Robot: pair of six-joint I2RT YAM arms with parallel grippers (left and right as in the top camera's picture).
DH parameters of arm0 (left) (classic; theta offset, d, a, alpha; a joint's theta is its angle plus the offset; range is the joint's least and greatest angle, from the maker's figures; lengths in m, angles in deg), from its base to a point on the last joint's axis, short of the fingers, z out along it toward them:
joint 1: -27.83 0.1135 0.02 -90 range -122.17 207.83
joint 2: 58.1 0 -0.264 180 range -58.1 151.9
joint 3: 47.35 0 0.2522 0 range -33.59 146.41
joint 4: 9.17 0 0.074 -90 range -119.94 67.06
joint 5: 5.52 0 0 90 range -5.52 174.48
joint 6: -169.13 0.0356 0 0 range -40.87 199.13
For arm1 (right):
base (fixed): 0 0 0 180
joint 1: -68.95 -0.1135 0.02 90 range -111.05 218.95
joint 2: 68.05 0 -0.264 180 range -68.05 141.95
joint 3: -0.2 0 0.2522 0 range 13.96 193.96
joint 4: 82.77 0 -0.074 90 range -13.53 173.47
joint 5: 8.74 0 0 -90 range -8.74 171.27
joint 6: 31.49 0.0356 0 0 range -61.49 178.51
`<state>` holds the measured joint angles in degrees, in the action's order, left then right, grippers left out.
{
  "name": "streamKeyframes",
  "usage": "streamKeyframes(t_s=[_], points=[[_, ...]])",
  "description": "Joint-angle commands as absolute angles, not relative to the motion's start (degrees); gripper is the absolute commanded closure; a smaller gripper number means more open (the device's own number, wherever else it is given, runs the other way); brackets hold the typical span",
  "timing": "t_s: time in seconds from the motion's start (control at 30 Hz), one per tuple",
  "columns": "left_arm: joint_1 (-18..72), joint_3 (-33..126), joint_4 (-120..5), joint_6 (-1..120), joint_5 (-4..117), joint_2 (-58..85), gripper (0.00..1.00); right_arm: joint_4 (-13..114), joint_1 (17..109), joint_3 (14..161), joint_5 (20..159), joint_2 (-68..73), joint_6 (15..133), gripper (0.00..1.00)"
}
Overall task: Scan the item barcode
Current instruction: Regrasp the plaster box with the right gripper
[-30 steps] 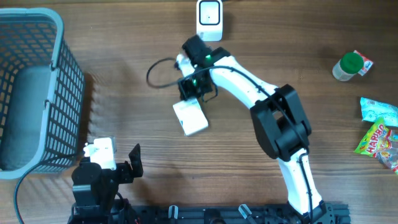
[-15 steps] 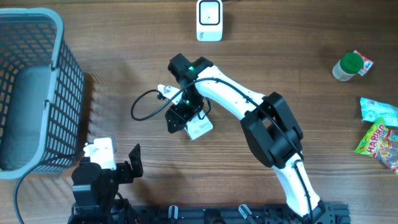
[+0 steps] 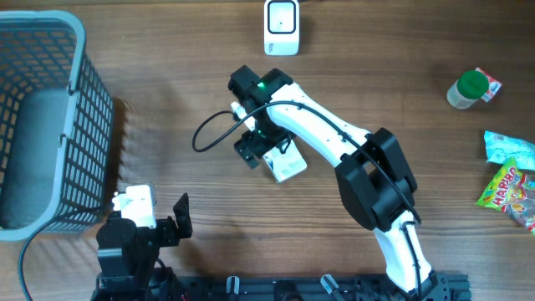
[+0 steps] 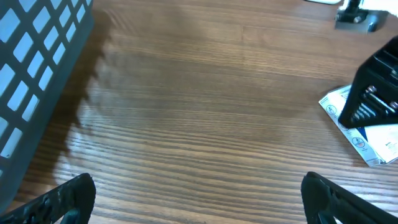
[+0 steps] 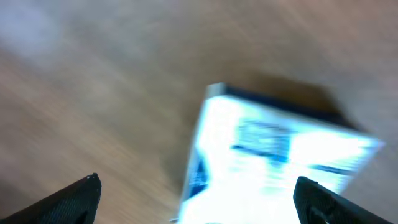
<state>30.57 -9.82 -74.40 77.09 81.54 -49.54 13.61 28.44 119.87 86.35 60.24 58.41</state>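
White box (image 3: 287, 165) lying flat | right gripper (image 3: 253, 147) jaws spread, empty, over it | left gripper (image 4: 198, 194) spread, idle | risk: well apart from scanner (image 3: 282, 27), barcode unread

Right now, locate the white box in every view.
Overhead: white box near the middle of the wooden table.
Left wrist: white box at the right edge, partly hidden.
Right wrist: white box blurred, centre-right.
Shared landmark: the wooden table it lies on.
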Motion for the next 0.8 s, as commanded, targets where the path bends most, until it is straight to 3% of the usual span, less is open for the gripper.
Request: streamKeyframes(t_s=[0.0,0.13,0.47,0.7,0.77], points=[[30.8,-10.1,-74.3,77.4,80.9,-49.8,0.0,14.0,28.7,120.0,78.2,58.9,61.2,0.0],[30.8,-10.1,-74.3,77.4,80.9,-49.8,0.0,17.0,28.7,116.5,74.7,59.0,65.3,0.0],[30.8,-10.1,-74.3,77.4,80.9,-49.8,0.0,25.5,28.7,106.2,80.9,59.1,68.6,0.0],[30.8,-10.1,-74.3,77.4,80.9,-49.8,0.0,26.0,28.7,106.2,88.9,59.1,70.8,0.21],[30.8,-10.1,-74.3,77.4,80.9,-49.8,0.0,26.1,28.7,106.2,90.0,59.1,72.0,0.21]])
